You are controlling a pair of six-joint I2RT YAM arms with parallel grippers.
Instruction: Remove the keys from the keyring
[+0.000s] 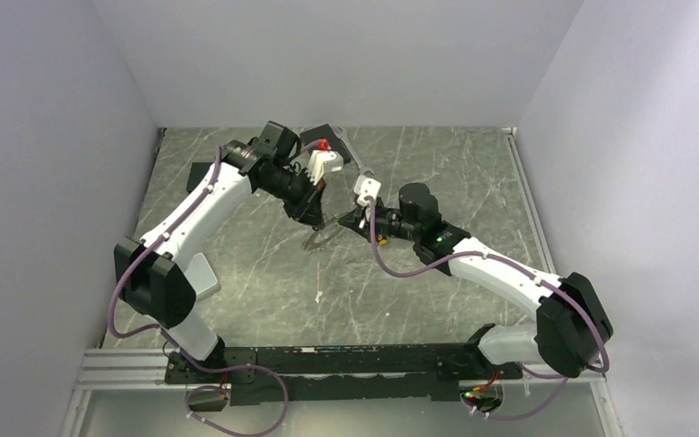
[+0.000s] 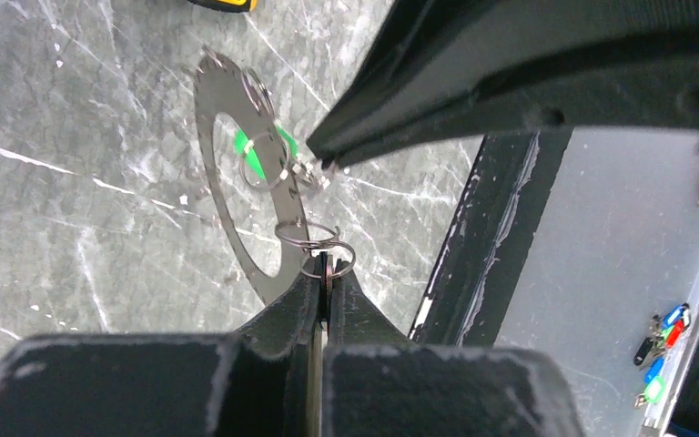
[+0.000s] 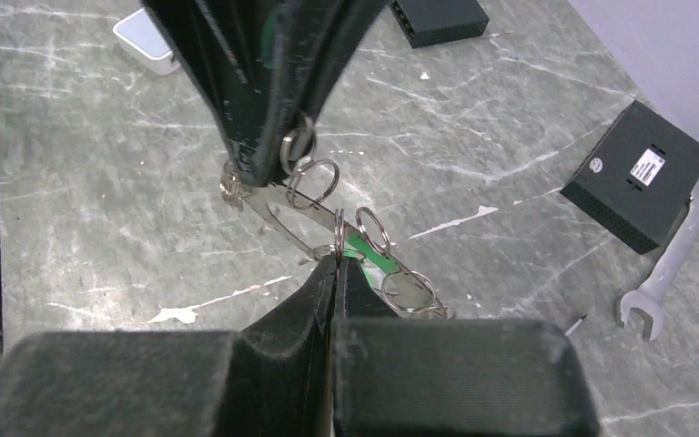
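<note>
Over the grey marbled worktop, the thin silvery-grey metal keyring is stretching lengthwise away from the left hand, which is clamping its near end. The right hand, pinched narrow, is meeting its side rim crosswise, seemingly nipping one small wire ring.

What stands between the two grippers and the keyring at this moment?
Nothing visible. Both grippers are already on it: the left gripper is shut on a small wire ring at one end of the keyring, and the right gripper is shut on a second small ring beside the green tag.
</note>
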